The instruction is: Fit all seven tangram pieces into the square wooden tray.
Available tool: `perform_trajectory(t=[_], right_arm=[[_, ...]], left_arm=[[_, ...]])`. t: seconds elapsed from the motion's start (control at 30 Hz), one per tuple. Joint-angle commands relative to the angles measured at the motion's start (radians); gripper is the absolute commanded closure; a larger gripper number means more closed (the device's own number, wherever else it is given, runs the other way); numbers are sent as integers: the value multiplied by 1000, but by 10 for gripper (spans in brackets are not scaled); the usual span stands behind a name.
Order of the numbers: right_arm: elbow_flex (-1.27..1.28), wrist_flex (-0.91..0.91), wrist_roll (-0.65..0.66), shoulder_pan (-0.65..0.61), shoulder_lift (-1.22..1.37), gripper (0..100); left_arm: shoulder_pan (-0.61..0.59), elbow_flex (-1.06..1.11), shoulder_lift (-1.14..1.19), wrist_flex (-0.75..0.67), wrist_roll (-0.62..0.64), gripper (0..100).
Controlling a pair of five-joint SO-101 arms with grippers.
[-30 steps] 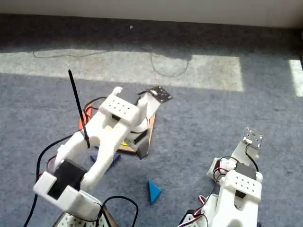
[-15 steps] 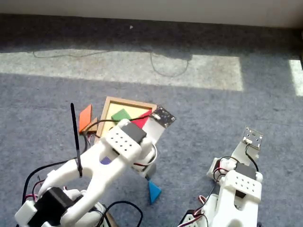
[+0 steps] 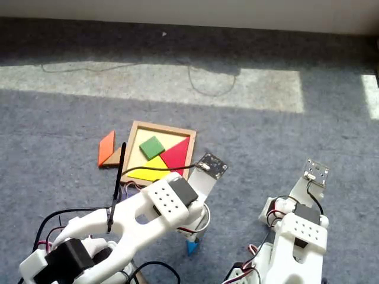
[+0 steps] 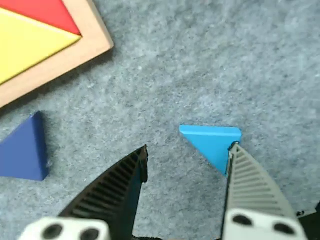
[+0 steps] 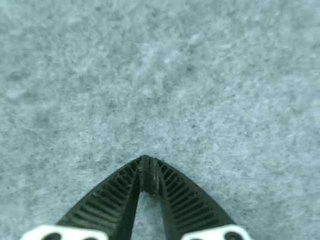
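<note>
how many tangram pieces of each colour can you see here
red triangle: 1
yellow triangle: 1
green square: 1
orange parallelogram: 1
brown piece: 1
light blue triangle: 1
dark blue triangle: 1
total: 7

Your left arm [image 3: 148,213], at seven o'clock in the high view, is white plastic with black motor blocks, a grid of small holes on its shell, looping black cables [image 3: 155,170] and a dark circuit board [image 3: 211,166]. Your right arm [image 3: 299,236], at five o'clock, matches it, with red and black wires [image 3: 273,208]. The left gripper [image 4: 188,146] has ribbed fingers [image 4: 120,180], one black, one pale grey. The right gripper [image 5: 147,159] has two black ones.
</note>
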Motion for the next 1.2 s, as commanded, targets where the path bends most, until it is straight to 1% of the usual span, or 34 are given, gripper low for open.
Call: perform_trajectory(t=[0.0, 0.1, 0.23, 0.3, 0.57, 0.63, 0.8, 0.97, 1.07, 1.17], right_arm=[[1, -7, 9, 24, -7, 994], [1, -7, 9, 24, -7, 994], [1, -7, 9, 24, -7, 994], [1, -7, 9, 24, -7, 994], [2, -7, 9, 24, -7, 994], [2, -7, 9, 24, -7, 994], [2, -7, 9, 24, -7, 994], [2, -7, 9, 24, -7, 994], [2, -7, 9, 24, -7, 994], [2, -7, 9, 24, -7, 994]], left_arm=[[61, 2, -24, -52, 18, 744], [68, 31, -22, -81, 18, 744], [64, 147, -22, -233, 18, 744], [62, 176, -27, -284, 18, 747], [61, 183, -22, -267, 18, 750], [61, 185, -22, -267, 12, 783], [67, 177, -30, -267, 11, 908], [68, 174, -35, -265, 6, 974], [65, 139, -35, -244, -86, 992], [59, 54, -35, -149, -126, 994]])
